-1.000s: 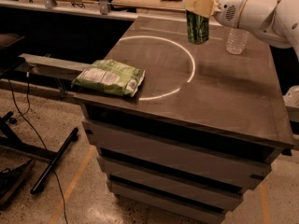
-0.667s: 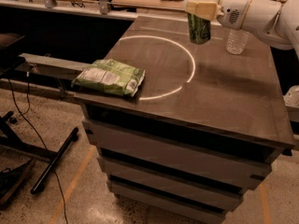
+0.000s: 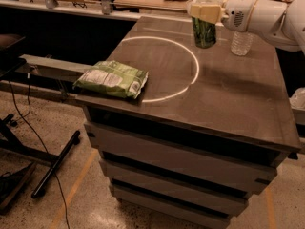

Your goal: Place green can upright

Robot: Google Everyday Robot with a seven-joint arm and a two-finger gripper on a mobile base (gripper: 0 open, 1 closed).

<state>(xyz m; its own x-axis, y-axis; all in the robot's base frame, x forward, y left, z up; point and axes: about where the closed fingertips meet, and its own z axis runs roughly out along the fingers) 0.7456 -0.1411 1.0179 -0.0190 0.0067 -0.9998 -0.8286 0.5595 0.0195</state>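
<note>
The green can (image 3: 205,34) is upright at the far side of the table (image 3: 228,104), just beyond the white circle's far edge. Its base is well above the tabletop. My gripper (image 3: 205,16) reaches in from the upper right on the white arm (image 3: 267,15). Its cream fingers (image 3: 204,9) are closed over the top of the can.
A clear water bottle (image 3: 240,42) stands just right of the can. A green-and-white chip bag (image 3: 112,79) lies flat at the table's front left corner. A white circle (image 3: 157,68) marks the tabletop. A metal rail (image 3: 47,63) and cables are on the left.
The gripper has lowered the can a little and shifted it slightly right, toward the tabletop. The bag and bottle have not moved.
</note>
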